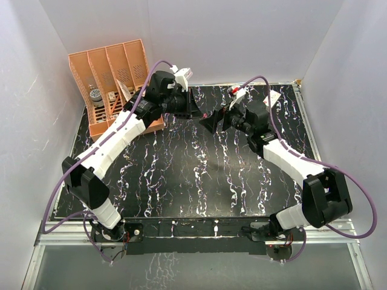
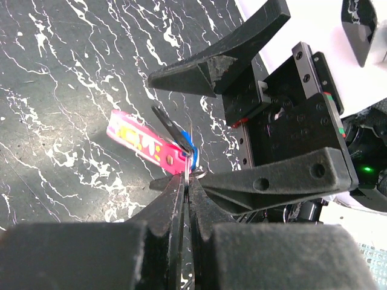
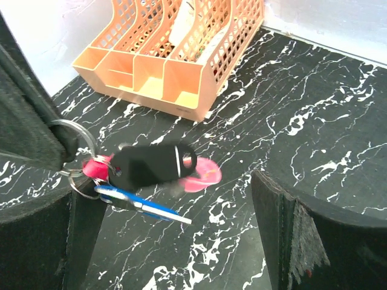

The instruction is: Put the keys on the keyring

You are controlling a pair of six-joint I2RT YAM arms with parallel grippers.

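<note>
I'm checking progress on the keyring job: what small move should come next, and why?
Probably draw the right gripper back: it stands open and empty, while the shut left gripper pinches the ring, and the blue key, black key and strap all seem to hang from it.

An orange slotted rack (image 1: 134, 60) stands at the ten o'clock corner of the black, white-veined counter (image 1: 193, 181), with small unclear items in its slots.
</note>
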